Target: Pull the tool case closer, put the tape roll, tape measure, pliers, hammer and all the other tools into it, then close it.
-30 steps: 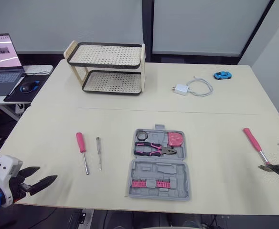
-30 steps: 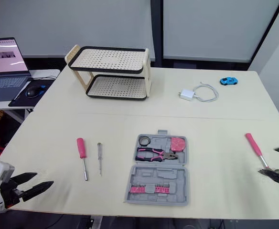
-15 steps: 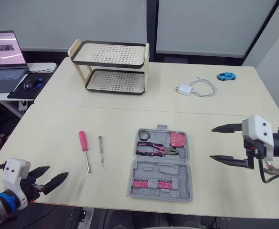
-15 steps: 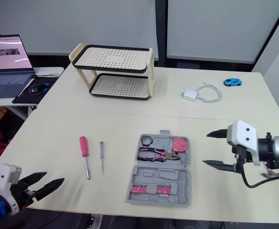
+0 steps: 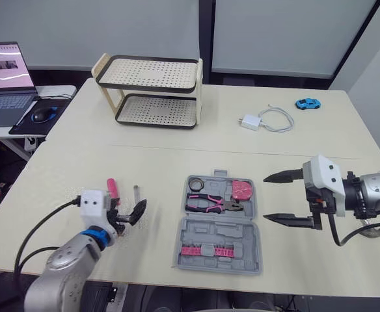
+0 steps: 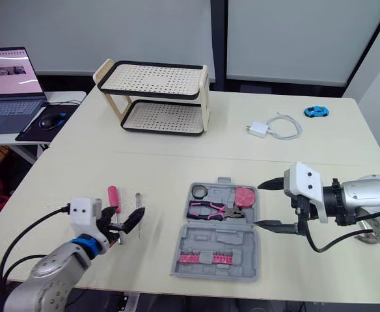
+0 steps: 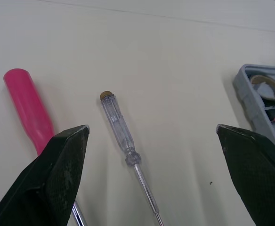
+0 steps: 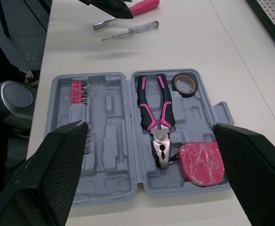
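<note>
The grey tool case [image 5: 242, 246] lies open at the table's front centre. It holds the tape roll [image 5: 194, 184], pink-handled pliers [image 5: 211, 205], pink tape measure [image 5: 241, 191] and a row of pink bits [image 5: 206, 251]. My right gripper [image 5: 266, 199] stands open just right of the case, fingertips pointing at it. My left gripper [image 5: 126, 211] hovers open low over a pink-handled screwdriver [image 7: 29, 110] and a clear-handled screwdriver [image 7: 121, 136], left of the case. The clear one lies between its fingers in the left wrist view. The hammer's head [image 5: 374, 231] peeks out behind my right arm.
A two-tier perforated rack [image 5: 151, 91] stands at the back left. A white charger with cable [image 5: 258, 121] and a blue toy car [image 5: 304, 103] lie at the back right. A laptop [image 5: 1, 71] and mouse [image 5: 40, 116] sit on a side desk to the left.
My left gripper has moved from the front-left table edge in over the two screwdrivers. My right gripper has slid left, closer to the case's right side. Both remain open.
</note>
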Action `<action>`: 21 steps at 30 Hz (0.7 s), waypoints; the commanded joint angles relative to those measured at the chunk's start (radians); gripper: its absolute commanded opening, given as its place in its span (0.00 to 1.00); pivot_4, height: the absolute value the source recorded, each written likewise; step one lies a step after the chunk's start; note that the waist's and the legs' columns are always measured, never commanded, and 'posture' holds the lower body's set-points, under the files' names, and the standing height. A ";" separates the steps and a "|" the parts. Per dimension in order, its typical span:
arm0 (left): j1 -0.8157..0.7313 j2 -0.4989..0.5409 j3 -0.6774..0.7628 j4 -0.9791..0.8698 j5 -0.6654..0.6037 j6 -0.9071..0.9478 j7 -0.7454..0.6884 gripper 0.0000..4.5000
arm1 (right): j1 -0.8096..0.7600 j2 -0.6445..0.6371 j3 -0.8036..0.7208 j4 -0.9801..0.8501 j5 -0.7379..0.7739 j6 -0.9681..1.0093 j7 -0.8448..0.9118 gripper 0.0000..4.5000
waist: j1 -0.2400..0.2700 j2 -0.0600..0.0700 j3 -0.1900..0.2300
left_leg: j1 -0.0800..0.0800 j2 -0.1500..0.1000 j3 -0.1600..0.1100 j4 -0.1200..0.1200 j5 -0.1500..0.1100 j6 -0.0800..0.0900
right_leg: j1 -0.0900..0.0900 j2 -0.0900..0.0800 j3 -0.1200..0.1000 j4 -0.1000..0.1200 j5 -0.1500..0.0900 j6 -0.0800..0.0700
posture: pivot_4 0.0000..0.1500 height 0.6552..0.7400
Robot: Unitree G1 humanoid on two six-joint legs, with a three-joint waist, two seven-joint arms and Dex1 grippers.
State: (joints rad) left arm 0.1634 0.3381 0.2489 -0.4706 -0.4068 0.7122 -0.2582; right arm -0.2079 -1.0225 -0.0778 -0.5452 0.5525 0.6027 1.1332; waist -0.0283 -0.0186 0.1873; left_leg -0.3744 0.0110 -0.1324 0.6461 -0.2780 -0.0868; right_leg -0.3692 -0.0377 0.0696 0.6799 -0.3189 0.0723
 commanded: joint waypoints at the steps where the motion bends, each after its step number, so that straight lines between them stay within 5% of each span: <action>1: -0.029 -0.020 -0.043 0.010 0.051 0.003 0.058 1.00 | -0.003 -0.008 -0.012 -0.025 0.015 -0.001 0.001 0.99 | 0.000 0.000 0.000 | 0.000 0.000 0.000 0.000 0.000 0.000 | 0.000 0.000 0.000 0.000 0.000 0.000 | 1.00 0.94; 9: -0.095 -0.073 -0.054 0.111 0.118 0.053 0.168 1.00 | -0.011 -0.009 -0.004 -0.026 0.016 0.000 0.010 0.99 | 0.000 0.000 0.000 | 0.000 -0.001 0.000 0.000 0.000 0.000 | 0.000 0.000 0.000 0.000 0.000 0.000 | 1.00 0.94; 19: -0.143 -0.075 -0.136 0.174 0.154 0.059 0.144 1.00 | 0.003 -0.020 -0.015 -0.028 0.012 -0.002 0.020 0.99 | 0.002 0.000 0.000 | 0.000 -0.001 0.000 0.000 0.000 0.000 | 0.000 0.000 0.000 0.000 0.000 0.000 | 1.00 0.94; 21: -0.142 -0.078 -0.140 0.186 0.162 0.060 0.150 0.91 | 0.007 -0.023 -0.019 -0.029 0.012 -0.001 0.021 1.00 | 0.002 0.000 0.000 | 0.000 -0.001 0.000 0.000 0.000 0.000 | 0.000 0.000 0.000 0.000 0.000 0.000 | 1.00 0.94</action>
State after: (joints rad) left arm 0.0192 0.2677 0.1188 -0.2919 -0.2546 0.7643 -0.1093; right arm -0.2038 -1.0292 -0.0713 -0.5472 0.5524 0.6051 1.1512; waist -0.0267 -0.0185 0.1872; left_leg -0.3746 0.0101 -0.1325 0.6464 -0.2779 -0.0868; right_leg -0.3691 -0.0382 0.0696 0.6800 -0.3188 0.0726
